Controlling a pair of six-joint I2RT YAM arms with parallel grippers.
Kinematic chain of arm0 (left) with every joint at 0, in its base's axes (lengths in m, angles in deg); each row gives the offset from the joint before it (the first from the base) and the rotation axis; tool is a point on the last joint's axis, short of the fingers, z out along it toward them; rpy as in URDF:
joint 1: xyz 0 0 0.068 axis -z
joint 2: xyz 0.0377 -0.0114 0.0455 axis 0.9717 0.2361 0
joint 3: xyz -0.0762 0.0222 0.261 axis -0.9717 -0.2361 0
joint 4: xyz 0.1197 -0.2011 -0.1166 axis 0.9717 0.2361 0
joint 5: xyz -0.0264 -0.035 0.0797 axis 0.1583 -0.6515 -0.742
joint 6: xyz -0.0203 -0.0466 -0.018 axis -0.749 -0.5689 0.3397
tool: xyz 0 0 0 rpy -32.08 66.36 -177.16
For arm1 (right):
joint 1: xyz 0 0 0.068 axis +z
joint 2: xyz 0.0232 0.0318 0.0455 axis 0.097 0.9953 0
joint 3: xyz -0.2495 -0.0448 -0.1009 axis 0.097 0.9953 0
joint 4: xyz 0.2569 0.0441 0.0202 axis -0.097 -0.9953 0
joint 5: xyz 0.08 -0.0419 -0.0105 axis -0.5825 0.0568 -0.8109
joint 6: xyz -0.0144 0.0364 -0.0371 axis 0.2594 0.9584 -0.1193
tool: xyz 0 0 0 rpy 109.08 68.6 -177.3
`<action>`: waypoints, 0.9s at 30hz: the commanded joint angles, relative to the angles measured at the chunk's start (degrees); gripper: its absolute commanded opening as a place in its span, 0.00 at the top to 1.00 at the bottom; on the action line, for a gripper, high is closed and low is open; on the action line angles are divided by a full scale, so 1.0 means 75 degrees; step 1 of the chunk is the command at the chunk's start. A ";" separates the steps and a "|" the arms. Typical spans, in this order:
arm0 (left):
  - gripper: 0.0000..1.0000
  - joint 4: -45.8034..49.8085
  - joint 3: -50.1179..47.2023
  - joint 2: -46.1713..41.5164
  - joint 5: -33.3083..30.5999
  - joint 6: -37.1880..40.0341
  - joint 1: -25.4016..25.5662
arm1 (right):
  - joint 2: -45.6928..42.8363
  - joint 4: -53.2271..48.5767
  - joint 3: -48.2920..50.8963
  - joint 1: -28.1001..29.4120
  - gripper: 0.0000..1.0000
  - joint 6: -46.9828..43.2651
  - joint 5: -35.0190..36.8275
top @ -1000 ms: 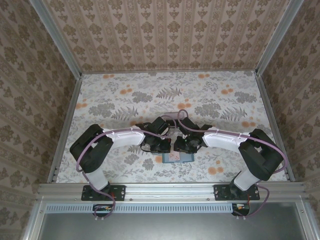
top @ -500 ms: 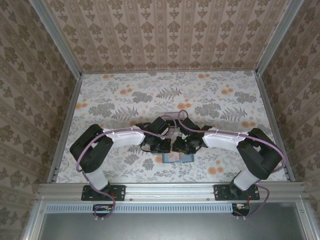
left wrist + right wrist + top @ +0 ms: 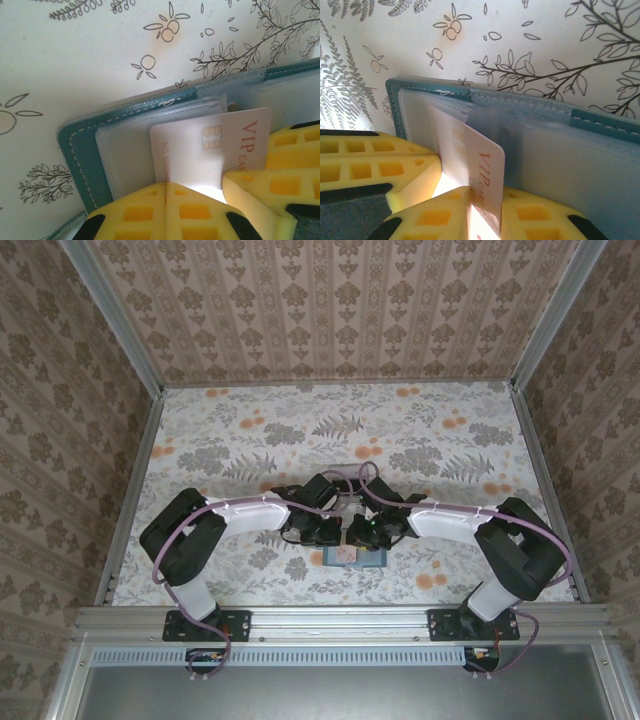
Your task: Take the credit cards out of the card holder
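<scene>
Part open around the VIP credit card (image 3: 487, 170), right gripper (image 3: 470, 195) sits over the teal card holder (image 3: 555, 122); left gripper (image 3: 166, 192), at nine o'clock, fingers together.

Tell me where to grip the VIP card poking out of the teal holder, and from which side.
Pinch the VIP card across its faces at the free printed end, tilted up off the clear sleeve. Come from the side facing the wrist cameras, opposite the stitched edge of the card holder; the other end looks tucked in the pocket.
</scene>
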 commanded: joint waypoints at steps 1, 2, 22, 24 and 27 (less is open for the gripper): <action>1.00 0.0118 -0.0136 0.0180 -0.0039 0.0120 0.0069 | -0.0250 0.0494 0.0090 0.0011 0.81 0.0173 -0.0388; 1.00 0.0118 -0.0142 0.0166 -0.0039 0.0126 0.0063 | -0.0274 0.0522 0.0105 0.0011 0.82 0.0191 -0.0396; 1.00 0.0116 -0.0288 0.0054 -0.0075 0.0125 0.0016 | -0.0669 -0.0533 0.0140 -0.0098 0.95 -0.0187 0.0601; 1.00 0.0125 -0.0311 0.0054 -0.0075 0.0126 0.0011 | -0.0749 -0.0723 0.0129 -0.0145 0.94 -0.0265 0.0704; 1.00 0.0115 -0.0335 0.0013 -0.0077 0.0105 0.0005 | -0.0879 -0.0918 0.0138 -0.0231 0.94 -0.0353 0.0793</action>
